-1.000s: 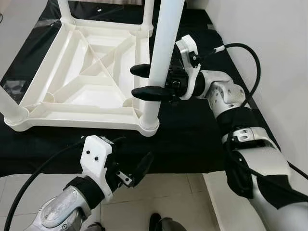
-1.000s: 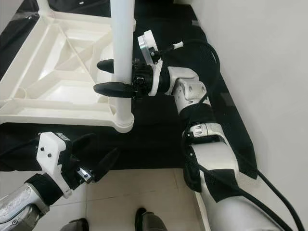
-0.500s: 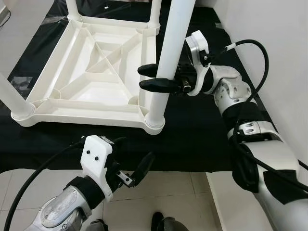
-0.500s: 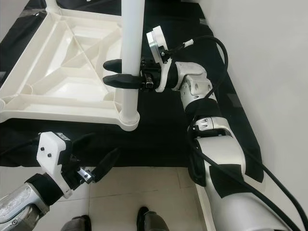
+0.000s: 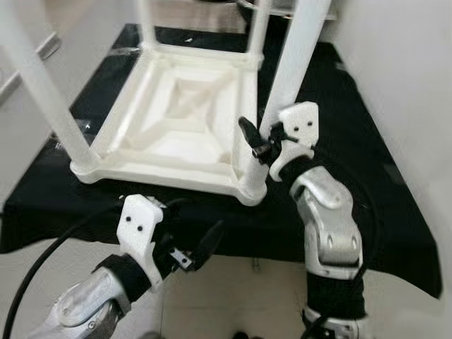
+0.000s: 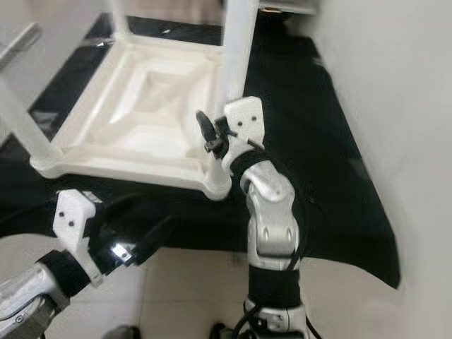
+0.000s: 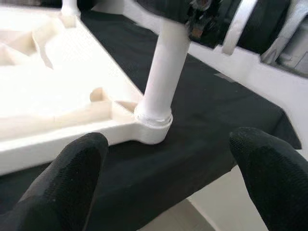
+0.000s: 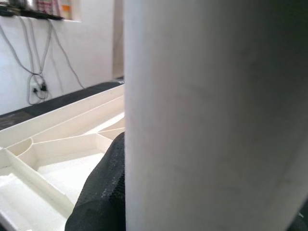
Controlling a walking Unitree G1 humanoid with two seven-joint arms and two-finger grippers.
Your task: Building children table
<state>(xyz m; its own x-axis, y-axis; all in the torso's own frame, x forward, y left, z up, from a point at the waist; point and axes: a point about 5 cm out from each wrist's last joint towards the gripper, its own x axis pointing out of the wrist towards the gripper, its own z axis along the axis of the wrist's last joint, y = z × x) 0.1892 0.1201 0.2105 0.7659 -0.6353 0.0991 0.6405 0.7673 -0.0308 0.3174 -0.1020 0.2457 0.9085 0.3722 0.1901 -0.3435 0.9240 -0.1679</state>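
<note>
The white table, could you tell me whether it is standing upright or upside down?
Upside down: the white table rests top-down on the black cloth, ribbed underside showing, legs pointing up.

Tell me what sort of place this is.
Probably a room in a home, used as an assembly spot. A white plastic table lies upside down on a black cloth over a tiled floor, close to a plain white wall.

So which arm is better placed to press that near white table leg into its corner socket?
Right. The right gripper is at the white plastic table leg, just above its corner socket; the left gripper hangs open off the black cloth's edge.
</note>
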